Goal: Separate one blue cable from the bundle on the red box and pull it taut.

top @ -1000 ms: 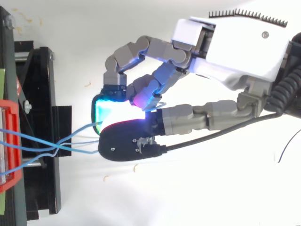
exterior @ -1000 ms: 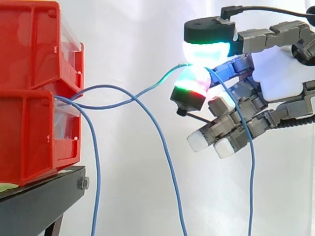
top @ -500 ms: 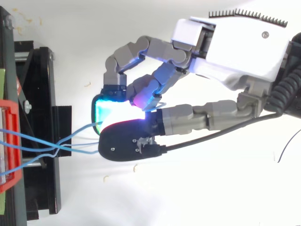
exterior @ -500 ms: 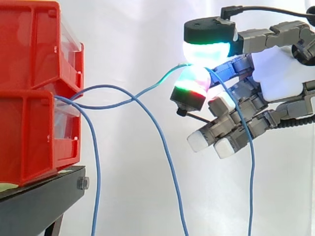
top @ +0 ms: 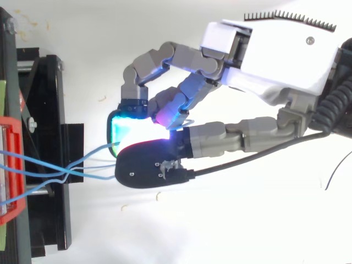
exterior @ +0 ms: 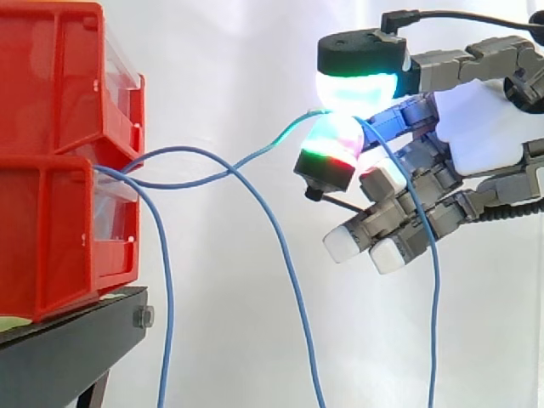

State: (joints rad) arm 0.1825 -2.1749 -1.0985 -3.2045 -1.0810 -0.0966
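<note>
Grip: robot hand (exterior: 476,127) pinched shut on one blue cable (exterior: 270,143).
Slack: cable sags toward the red bins (exterior: 51,229).
Plan: I'd pull straight away, holding the pinch firm.

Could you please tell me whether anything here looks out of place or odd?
Nothing is spilled or damaged. The blue cable pinched between the hand's glowing pads sags in a curve from the red bins rather than running straight; other blue cables hang loose below it.

No text or number can be read here. The red bins (exterior: 51,212) show plain faces; the stand (exterior: 68,340) below them bears no legible mark.
</note>
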